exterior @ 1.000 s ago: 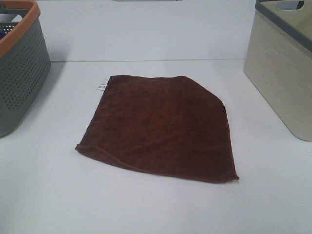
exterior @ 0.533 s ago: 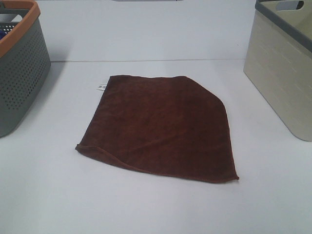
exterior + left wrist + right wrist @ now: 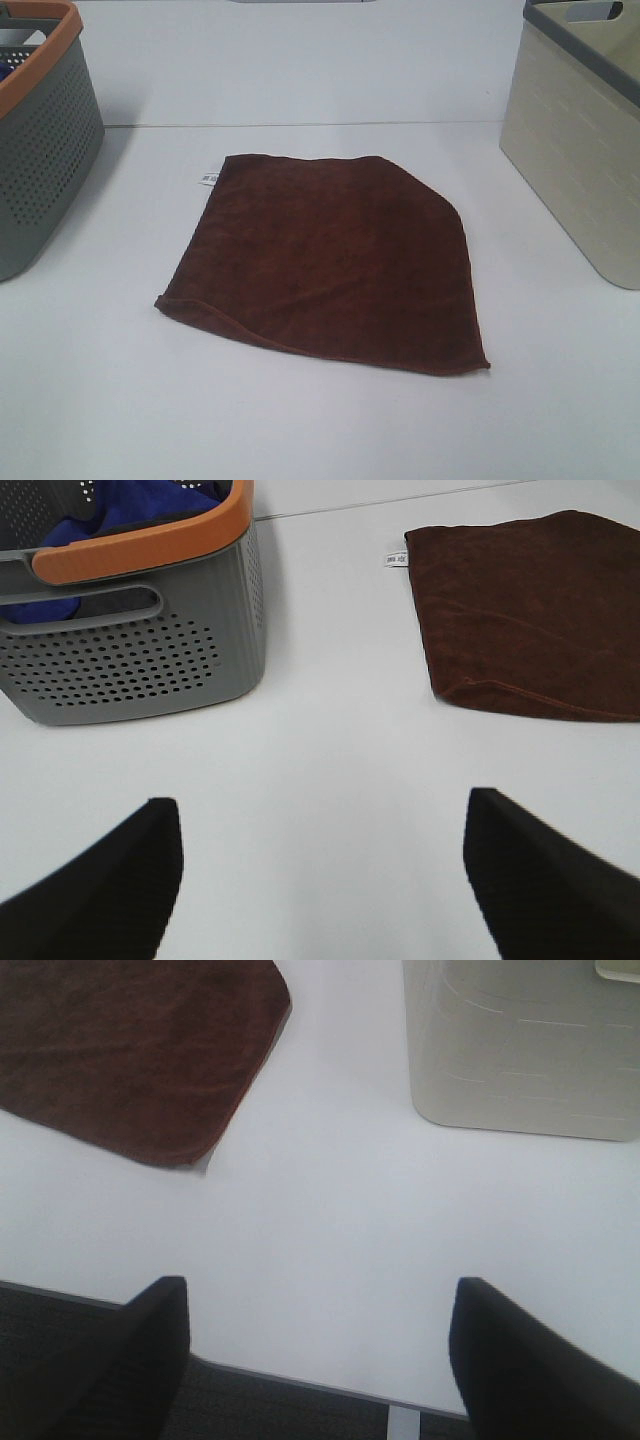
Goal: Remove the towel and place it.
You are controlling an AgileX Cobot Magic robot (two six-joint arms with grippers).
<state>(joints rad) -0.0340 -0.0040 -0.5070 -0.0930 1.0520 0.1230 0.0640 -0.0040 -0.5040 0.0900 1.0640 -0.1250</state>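
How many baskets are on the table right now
2. A grey perforated plastic basket with an orange rim stands at the table's left edge; a beige plastic basket with a grey rim stands at the right edge. Both are partly cropped.

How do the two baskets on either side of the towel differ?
The grey basket has perforated walls and an orange rim; the beige basket has solid walls with a faint brick pattern and a dark grey rim. The left wrist view shows blue cloth inside the grey basket; the beige basket's contents are not visible. Both stand upright on the white table, apart from the towel.
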